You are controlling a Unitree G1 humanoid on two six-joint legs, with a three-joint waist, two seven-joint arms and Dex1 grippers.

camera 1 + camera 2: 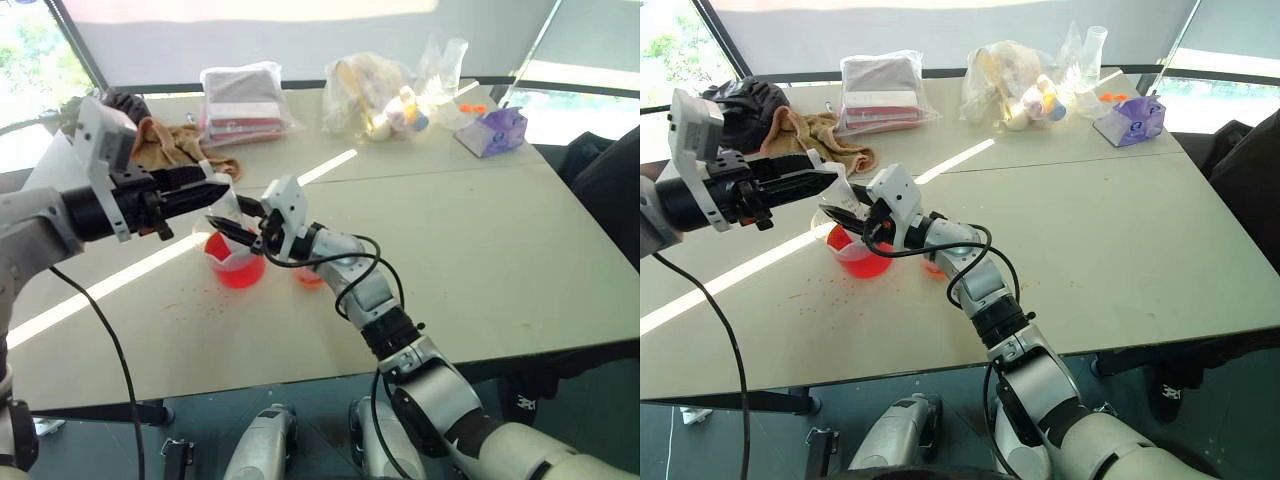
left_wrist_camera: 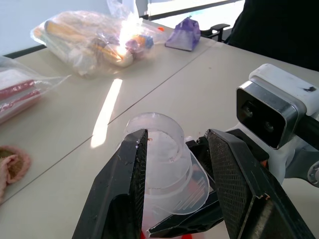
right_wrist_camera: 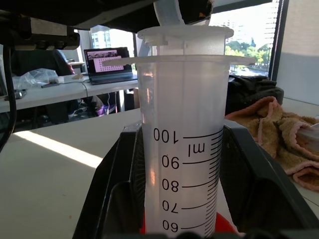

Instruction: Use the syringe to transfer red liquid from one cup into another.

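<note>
Clear plastic, graduated in black, is what the right pincer (image 3: pixel 182 219) is clamped on: the syringe (image 3: pixel 182 149) is held by its barrel, upright over the spouted beaker (image 1: pixel 236 262), with a patch of red showing just under the barrel. The red liquid (image 1: pixel 240 272) lies in the lower part of that beaker, which stands on the desk (image 1: pixel 480 260). The smaller cup (image 1: pixel 308 274) stands on the desk just beside the beaker, on the side where the right arm comes in, and is mostly hidden by that arm. The left pincer (image 2: pixel 174 199) is spread wide, with nothing gripped, its fingers (image 2: pixel 124 189) set either side of the round white plunger head (image 2: pixel 155 149) above the beaker.

Several slips can be expected from here. If the open pincer is closed off-centre on the plunger head, the syringe could be levered sideways in the right grip and the beaker knocked or tipped. If the plunger is pulled while the barrel is held too loosely, the whole syringe might be lifted instead of filled. Orange specks already dot the desk near the beaker, so drips from the tip are likely during the carry to the smaller cup.
</note>
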